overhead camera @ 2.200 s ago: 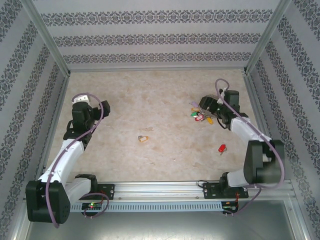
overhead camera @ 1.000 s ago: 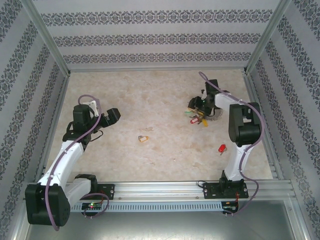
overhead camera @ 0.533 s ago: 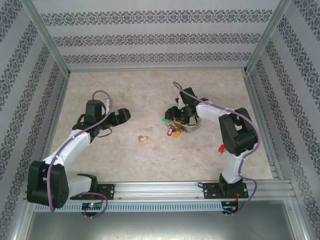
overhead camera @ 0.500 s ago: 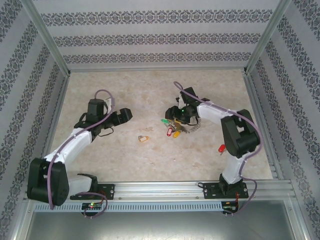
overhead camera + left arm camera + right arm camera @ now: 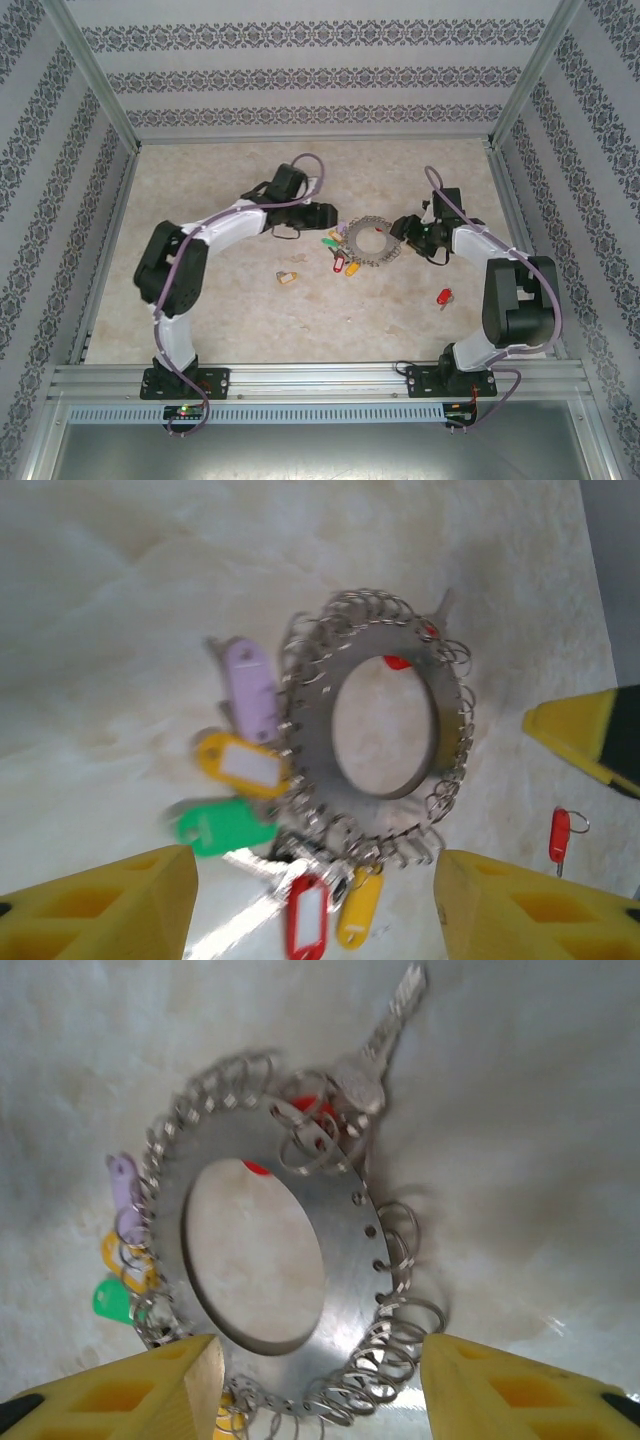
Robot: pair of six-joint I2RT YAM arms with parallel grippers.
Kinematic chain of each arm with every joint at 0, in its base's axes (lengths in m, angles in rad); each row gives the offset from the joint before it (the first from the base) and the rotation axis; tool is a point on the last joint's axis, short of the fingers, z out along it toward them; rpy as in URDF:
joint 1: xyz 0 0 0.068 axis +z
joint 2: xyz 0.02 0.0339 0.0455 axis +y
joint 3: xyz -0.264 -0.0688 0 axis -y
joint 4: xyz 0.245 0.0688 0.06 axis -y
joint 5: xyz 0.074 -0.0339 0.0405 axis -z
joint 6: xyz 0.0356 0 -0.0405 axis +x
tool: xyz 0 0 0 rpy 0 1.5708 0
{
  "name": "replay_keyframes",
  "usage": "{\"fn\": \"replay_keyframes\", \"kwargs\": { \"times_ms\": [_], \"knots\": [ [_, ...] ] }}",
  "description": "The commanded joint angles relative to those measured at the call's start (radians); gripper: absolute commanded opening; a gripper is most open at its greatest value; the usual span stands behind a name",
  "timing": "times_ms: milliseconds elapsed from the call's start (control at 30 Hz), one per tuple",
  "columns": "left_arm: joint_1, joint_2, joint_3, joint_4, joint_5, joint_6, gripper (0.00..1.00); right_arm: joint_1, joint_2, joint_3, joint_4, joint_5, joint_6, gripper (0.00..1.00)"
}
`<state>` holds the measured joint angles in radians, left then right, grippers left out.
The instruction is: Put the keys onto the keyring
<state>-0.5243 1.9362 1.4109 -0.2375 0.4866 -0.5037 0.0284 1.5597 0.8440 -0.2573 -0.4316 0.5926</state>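
Observation:
The keyring (image 5: 372,240) lies flat mid-table, a silver-grey hoop fringed with small split rings. Keys with purple, yellow, green and red tags (image 5: 340,252) fan out on its left. My left gripper (image 5: 326,214) hangs just left of it, open. In the left wrist view the keyring (image 5: 315,755) sits ahead of the left gripper (image 5: 315,915), with a red tag (image 5: 305,915) and a yellow tag (image 5: 358,905) between the yellow fingers. My right gripper (image 5: 399,228) is at the hoop's right edge, open. In the right wrist view the right gripper (image 5: 320,1390) straddles the keyring's (image 5: 340,1260) near rim without touching.
A loose tan key (image 5: 287,277) lies on the table (image 5: 250,330) left of centre. A loose red-tagged key (image 5: 445,296) lies to the right, seen as the red key (image 5: 560,835) from the left wrist. Patterned walls enclose the table on three sides.
The left arm swung from the left side across to the keyring. The right gripper brought the keyring toward the centre, then drew back to its right edge.

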Motion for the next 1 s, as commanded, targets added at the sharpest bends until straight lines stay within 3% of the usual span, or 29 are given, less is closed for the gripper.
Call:
{"fn": "replay_keyframes", "kwargs": {
  "times_ms": [0,467,867,967],
  "knots": [
    [-0.037,0.103,0.138,-0.126,0.006,0.056,0.61,-0.002,0.028,-0.029,0.038,-0.029,-0.016,0.54],
    [-0.060,0.358,0.369,-0.194,0.081,0.042,0.53,-0.001,0.089,-0.063,0.087,-0.070,-0.008,0.53],
    [-0.077,0.405,0.369,-0.207,0.099,0.041,0.42,0.027,0.166,-0.054,0.171,-0.120,0.086,0.48],
    [-0.077,0.403,0.374,-0.224,0.086,0.048,0.40,0.033,0.137,-0.070,0.191,-0.085,0.105,0.47]
  ]
}}
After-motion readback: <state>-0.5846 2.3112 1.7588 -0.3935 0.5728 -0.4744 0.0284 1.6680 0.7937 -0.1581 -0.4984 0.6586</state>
